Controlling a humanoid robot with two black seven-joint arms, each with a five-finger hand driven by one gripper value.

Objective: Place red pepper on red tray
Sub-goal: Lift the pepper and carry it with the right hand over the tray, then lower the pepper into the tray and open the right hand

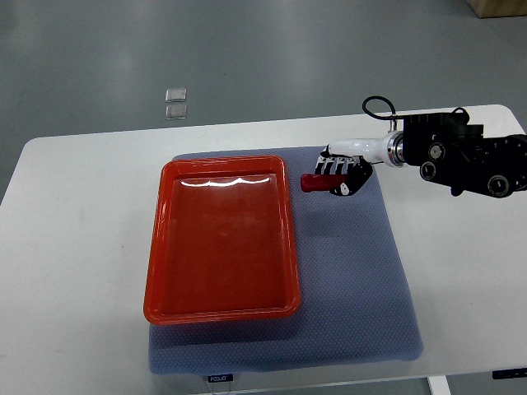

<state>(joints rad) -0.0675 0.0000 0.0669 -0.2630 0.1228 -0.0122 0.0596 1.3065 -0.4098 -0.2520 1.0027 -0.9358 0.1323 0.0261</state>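
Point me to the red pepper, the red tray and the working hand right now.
red pepper (pixel 312 183), top view, on its exposed red end left of the fingers.
red tray (pixel 163 216), top view, on its left rim.
right hand (pixel 342 172), top view, on the curled fingers.

Red pepper (pixel 314 182), red tray (pixel 221 239), blue-grey dotted mat (pixel 362 288), white table (pixel 74 247)
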